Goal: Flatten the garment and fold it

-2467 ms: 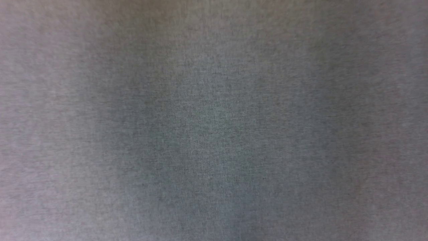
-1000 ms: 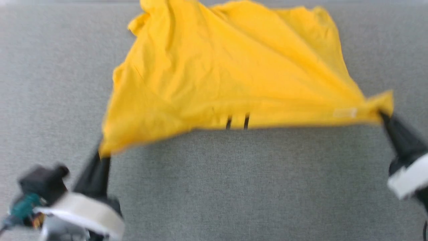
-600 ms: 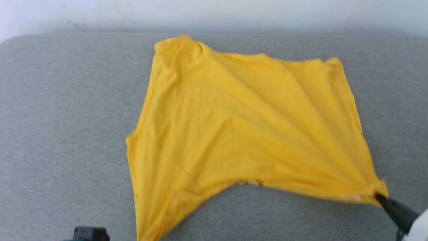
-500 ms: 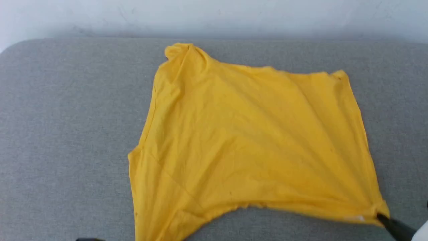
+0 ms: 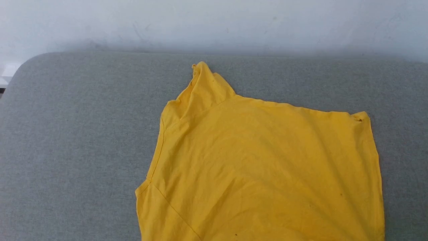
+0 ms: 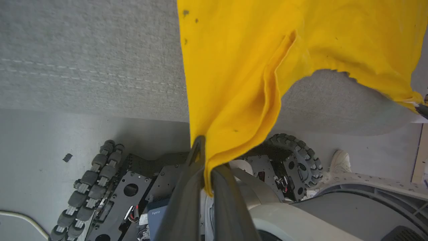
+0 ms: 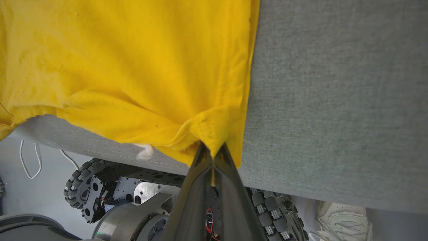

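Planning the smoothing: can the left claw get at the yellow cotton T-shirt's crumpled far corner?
Likely not: the left claw is shut on the yellow cotton T-shirt's near edge; nothing covers that far corner.

- Bright yellow cotton T-shirt point(image 5: 267, 167): plain yellow on the side shown, with a few tiny dark specks.
- Small white fabric label point(image 7: 145, 152): at the yellow hem, just beside the right gripper point(image 7: 212, 149).
- Left gripper point(image 6: 207, 157) and right gripper: long matt fingers, dark grey to black.
- Grey woven padded table cover point(image 5: 83, 134): mid-grey heathered weave, with pale dashed stitch lines beyond the left gripper.
- Off-white wall point(image 5: 214, 23): faint grey scuffs.
- Black ridged rubber wheel point(image 6: 297, 160): close behind the left gripper.
- White shoe point(image 7: 344, 221): near the right gripper.
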You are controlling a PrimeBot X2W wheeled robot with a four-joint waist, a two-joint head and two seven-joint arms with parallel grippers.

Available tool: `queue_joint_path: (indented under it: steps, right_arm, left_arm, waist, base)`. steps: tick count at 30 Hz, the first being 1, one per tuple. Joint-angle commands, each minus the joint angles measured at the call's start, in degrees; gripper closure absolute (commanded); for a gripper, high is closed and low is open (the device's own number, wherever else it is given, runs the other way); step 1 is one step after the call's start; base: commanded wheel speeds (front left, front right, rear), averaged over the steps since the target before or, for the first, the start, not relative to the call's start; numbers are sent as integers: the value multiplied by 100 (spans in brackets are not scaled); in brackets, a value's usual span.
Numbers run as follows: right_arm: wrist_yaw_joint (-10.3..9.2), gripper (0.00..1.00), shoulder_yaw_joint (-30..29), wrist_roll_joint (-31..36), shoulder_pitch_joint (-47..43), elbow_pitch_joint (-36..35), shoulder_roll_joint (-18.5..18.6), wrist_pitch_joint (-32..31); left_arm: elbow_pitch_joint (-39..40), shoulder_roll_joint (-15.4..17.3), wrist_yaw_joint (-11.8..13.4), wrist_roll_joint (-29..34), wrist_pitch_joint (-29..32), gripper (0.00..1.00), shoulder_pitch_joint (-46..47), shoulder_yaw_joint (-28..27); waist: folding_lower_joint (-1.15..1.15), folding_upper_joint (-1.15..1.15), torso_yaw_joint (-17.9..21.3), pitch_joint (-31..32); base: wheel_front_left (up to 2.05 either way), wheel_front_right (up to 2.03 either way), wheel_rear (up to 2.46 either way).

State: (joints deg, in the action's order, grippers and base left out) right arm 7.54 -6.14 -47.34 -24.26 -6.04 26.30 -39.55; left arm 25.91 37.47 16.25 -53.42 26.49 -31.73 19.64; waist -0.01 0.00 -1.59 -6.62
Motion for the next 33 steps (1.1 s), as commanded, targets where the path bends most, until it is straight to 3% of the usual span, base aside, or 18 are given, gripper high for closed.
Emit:
queue_joint_path:
  steps: [1,9,18,25,33]
  right_arm:
    - [-5,100,-107,-46,-37,-102,-71,58]
    - [-5,100,-314,196,385,-568,-41,762]
    - [-5,100,-264,433,1205,-615,191,1404]
    - [-5,100,-71,581,1716,-337,323,1699]
    - [-5,100,372,727,2258,190,375,1912]
  left_arm:
    - [77,40,3,64,-147,100,-41,-125]
    - [528,247,-43,782,-764,100,705,-539]
    - [565,316,-244,1654,-1110,100,2166,-484]
    - [82,49,-481,2026,-1452,100,3224,-266]
    - [-1093,-330,-688,2100,-1681,100,3883,18]
  waist:
    - [1,0,-21,43]
    - [1,0,16,-46]
    - [1,0,161,-541]
    - [1,0,284,-1020]
    - [1,0,372,-1317]
  base:
    - [0,0,0]
    - [0,0,0]
    - [0,0,0]
    - [0,0,0]
    - [0,0,0]
